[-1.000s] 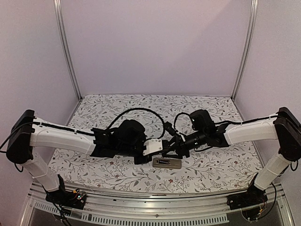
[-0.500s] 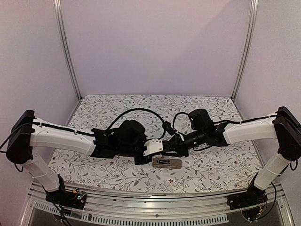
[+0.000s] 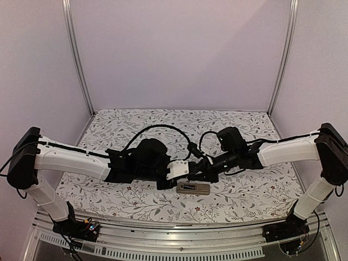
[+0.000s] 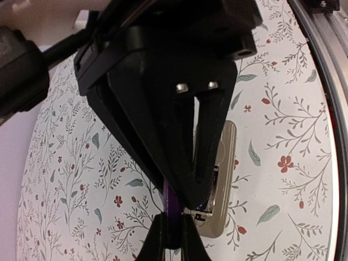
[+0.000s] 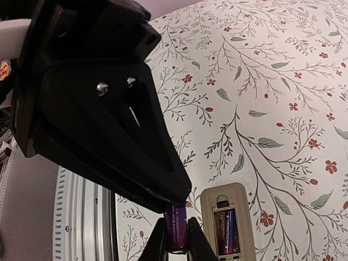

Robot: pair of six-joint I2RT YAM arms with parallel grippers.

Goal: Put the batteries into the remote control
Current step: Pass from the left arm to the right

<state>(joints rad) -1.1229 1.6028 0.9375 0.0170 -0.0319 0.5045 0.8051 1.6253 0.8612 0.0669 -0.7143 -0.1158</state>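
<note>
Floral cloth (image 5: 283, 81) lay under the open-backed remote (image 5: 224, 191). Both the left gripper (image 4: 173, 239) and the right gripper (image 5: 175, 244) pinched one battery (image 5: 175, 227). Light, rigid and slick, it likely needed a mid-barrel grip so it could not pivot.

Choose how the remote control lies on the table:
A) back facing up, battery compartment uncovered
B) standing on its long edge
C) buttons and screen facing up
A: the remote control shows its grey-tan back, and a battery is visible in its uncovered compartment.
</note>
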